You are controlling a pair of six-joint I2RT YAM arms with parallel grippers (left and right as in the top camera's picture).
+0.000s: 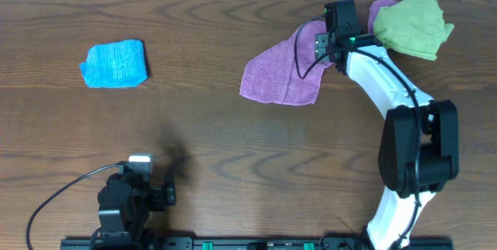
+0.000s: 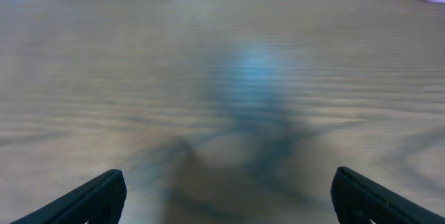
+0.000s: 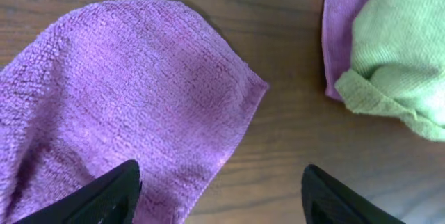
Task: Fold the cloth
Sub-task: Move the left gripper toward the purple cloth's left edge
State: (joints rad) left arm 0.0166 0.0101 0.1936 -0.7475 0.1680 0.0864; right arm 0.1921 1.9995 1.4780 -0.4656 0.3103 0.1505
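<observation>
While our left gripper (image 2: 228, 175) waits wide open and well apart, our right gripper (image 3: 221, 172), jaws spread and holding nothing, hovers at the far right corner of the purple cloth (image 1: 279, 78). The cloth stretches leftward across mid-table, so we judge the right arm nearer.

I run this rig from afar, and it reads as a robotics lab bench. There is a wood-grain table (image 1: 233, 141), with the left arm (image 1: 124, 203) and right arm (image 1: 404, 149) fixed to a black rail (image 1: 256, 244) at its edge, and a loose cable (image 1: 62, 196). Ahead of my right gripper (image 3: 222, 182) lie sample rags: a purple cloth (image 3: 125, 92) and a lime-green cloth (image 3: 403, 50).
</observation>
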